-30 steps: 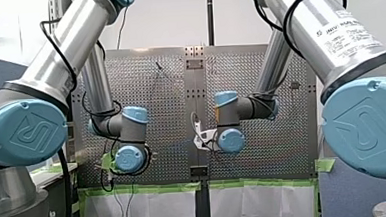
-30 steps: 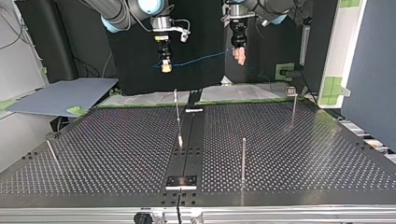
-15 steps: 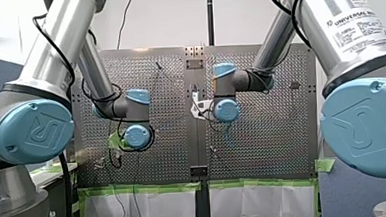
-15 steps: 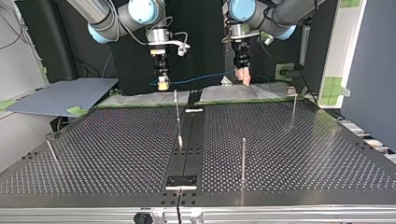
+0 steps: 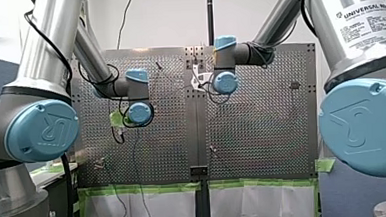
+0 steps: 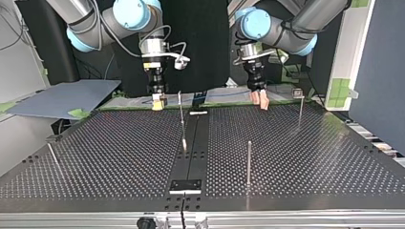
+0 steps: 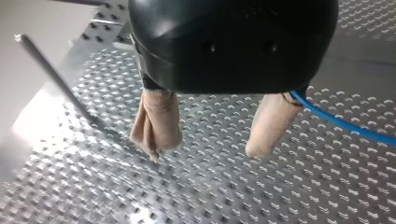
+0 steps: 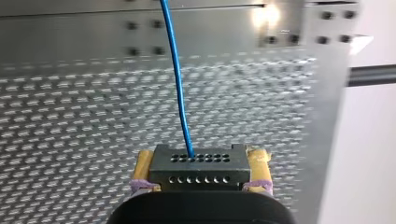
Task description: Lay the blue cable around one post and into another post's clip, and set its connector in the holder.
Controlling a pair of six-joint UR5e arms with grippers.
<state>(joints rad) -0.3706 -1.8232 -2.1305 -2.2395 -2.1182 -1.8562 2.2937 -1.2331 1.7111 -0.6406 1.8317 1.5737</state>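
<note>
In the right wrist view my right gripper (image 8: 200,179) is shut, yellow pads clamping a black connector (image 8: 198,163). The blue cable (image 8: 177,79) runs out of the connector, away over the perforated table. At the top view's left the same gripper (image 6: 157,101) hangs just above the table's far edge. My left gripper (image 6: 261,99), at the top view's right, is low over that same edge. Its beige fingers (image 7: 156,121) stand open with nothing between them. The blue cable (image 7: 341,123) passes behind the base of one finger and trails off to the side.
Thin metal posts stand on the table: one near the middle (image 6: 181,112), one nearer the camera (image 6: 249,162), one topped with a clip at the right (image 6: 300,107), and a leaning one at the left (image 6: 52,155). A black block (image 6: 186,185) sits at the near edge.
Both arms have come down in the top view from above the table to its far edge, the cable still strung between them. In the front view both wrists moved further out over the table.
</note>
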